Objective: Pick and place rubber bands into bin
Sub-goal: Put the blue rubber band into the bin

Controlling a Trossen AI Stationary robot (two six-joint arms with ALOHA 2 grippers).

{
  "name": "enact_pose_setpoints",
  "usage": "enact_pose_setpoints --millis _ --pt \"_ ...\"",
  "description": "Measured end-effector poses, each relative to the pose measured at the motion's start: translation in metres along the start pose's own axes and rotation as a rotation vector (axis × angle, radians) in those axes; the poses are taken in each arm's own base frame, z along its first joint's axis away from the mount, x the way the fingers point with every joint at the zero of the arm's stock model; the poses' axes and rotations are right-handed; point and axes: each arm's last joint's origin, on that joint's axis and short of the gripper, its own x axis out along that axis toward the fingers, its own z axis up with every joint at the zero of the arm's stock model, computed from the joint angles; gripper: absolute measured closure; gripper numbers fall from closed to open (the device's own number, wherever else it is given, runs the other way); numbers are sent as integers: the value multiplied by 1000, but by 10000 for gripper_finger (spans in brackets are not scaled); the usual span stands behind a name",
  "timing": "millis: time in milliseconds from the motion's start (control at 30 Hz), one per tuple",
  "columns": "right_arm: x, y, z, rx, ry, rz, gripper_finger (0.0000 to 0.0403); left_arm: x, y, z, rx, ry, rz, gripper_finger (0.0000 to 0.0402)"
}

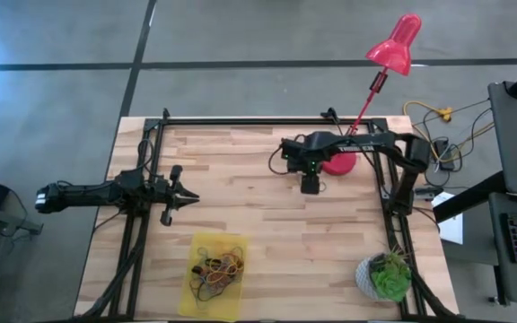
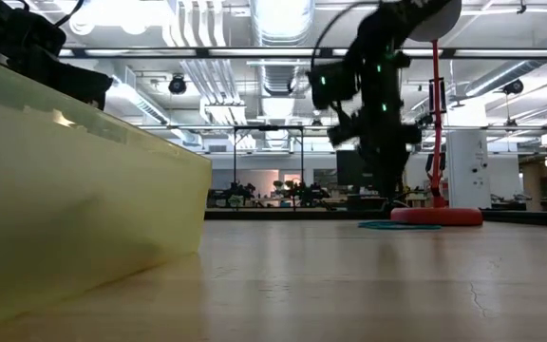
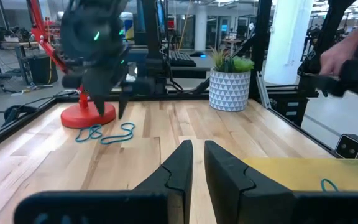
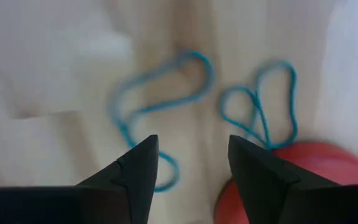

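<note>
Rubber bands (image 4: 166, 93) are the task's object, and two blue ones lie loose on the wooden table (image 1: 285, 233) just beside the round red base of the desk lamp (image 1: 339, 163), at about one o'clock from the table's centre in the high view. Ordered by size, the table comes first, then the two dark arms, then the translucent yellow bin (image 1: 189, 287) at about seven o'clock, which already holds a tangle of bands, then the potted plant (image 1: 386, 275) at about five o'clock, and last the bands themselves. The right gripper (image 4: 191, 155) hovers directly over the blue bands with its fingers spread apart and nothing between them. The left gripper (image 3: 194, 163) waits at about nine o'clock, fingers closed together and empty. The bands look thin, light and floppy, so they would likely flatten against the wood and slip; pinching one where a strand crosses or bunches, with the fingertips pressed down to the surface, seems the surest hold. The right wrist view best shows the looped shapes of the two bands and how one touches the lamp base. The left wrist view shows them from the side, with the right gripper above. In the high view they are too small to make out, and the low view gives only a thin blue line.
</note>
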Motion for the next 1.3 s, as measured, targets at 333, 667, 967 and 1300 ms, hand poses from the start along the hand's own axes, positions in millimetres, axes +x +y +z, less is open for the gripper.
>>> enact_pose_setpoints --millis 333,667,967,1300 --pt "31 -53 -13 129 50 -4 227 1 0 -1 -1 11 0 375" --pt "37 -76 -23 167 54 15 230 1 0 -1 -1 11 0 375" --pt "56 -63 -28 164 34 55 231 1 0 -1 -2 11 1 375" --pt "66 -64 -32 169 -10 31 232 1 0 -1 -2 11 0 375"
